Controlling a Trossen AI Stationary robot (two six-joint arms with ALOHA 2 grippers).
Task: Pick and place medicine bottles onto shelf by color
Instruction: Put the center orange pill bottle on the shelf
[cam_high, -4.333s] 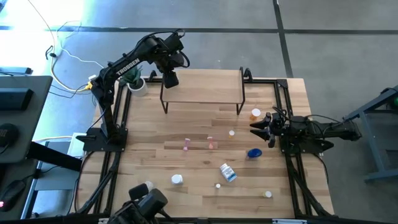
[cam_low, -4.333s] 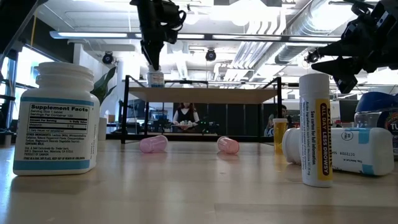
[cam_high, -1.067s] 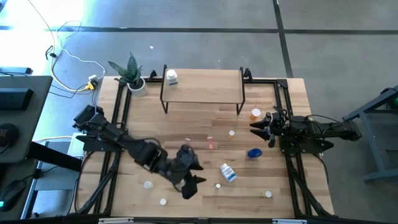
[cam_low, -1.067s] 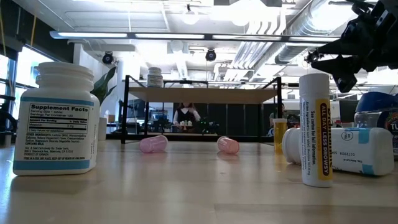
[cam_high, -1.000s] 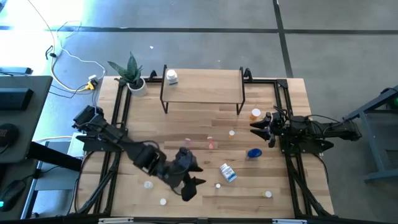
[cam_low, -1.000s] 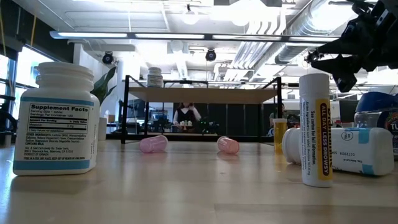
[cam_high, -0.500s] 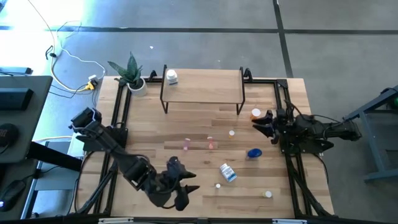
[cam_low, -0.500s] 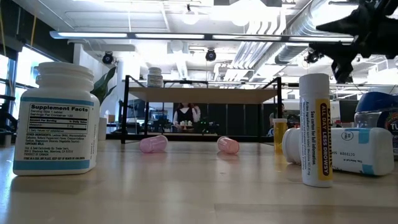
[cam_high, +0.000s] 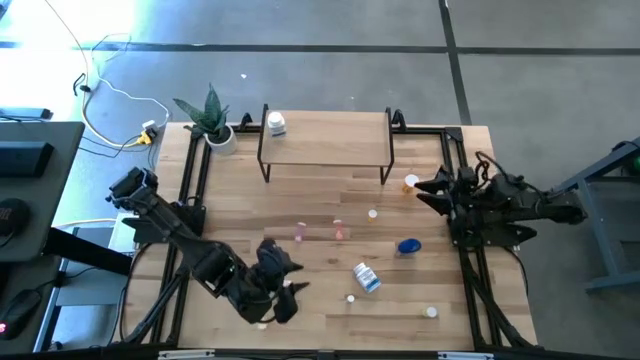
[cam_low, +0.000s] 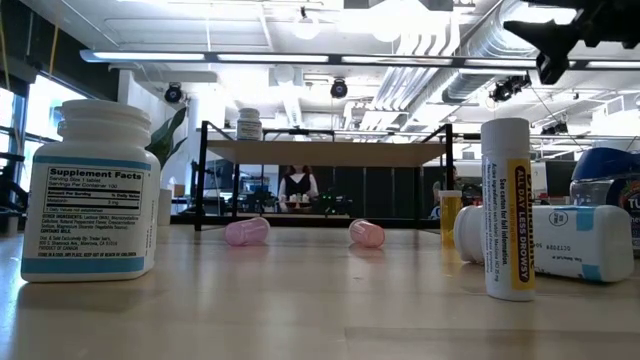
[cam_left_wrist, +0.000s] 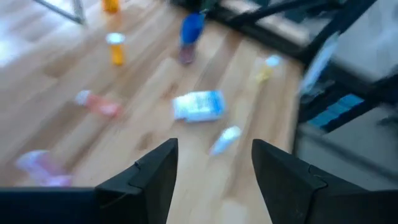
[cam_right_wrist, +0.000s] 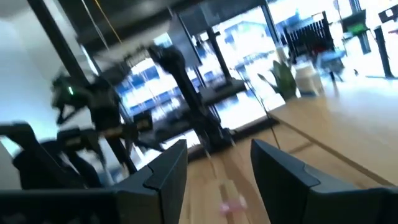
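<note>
The shelf (cam_high: 325, 140) stands at the table's far edge with one white bottle (cam_high: 275, 124) on its left end. Two pink bottles (cam_high: 299, 232), (cam_high: 339, 230) lie mid-table. The blue bottle (cam_high: 408, 246), the white bottle with blue label (cam_high: 367, 277), the white-capped orange one (cam_high: 411, 183) and small white vials (cam_high: 373, 213), (cam_high: 351, 297) are right of centre. My left gripper (cam_high: 288, 287) hovers open over the near-left part, and its wrist view (cam_left_wrist: 214, 186) looks toward the blue-labelled bottle (cam_left_wrist: 199, 106). My right gripper (cam_high: 420, 187) is open, raised beside the white-capped orange bottle.
A potted plant (cam_high: 212, 115) stands at the far left corner. Black frame rails (cam_high: 455, 170) run along both table sides. Close to the low camera stand a large white supplement bottle (cam_low: 92, 190) and a tall white bottle with a yellow label (cam_low: 507, 208). Another white bottle (cam_high: 431, 312) sits near-right.
My left gripper has swung from the shelf's left end toward the table's near edge, staying open and holding nothing. My right gripper has risen and shifted a little toward the far edge, next to the white-capped orange bottle. No bottle has moved.
</note>
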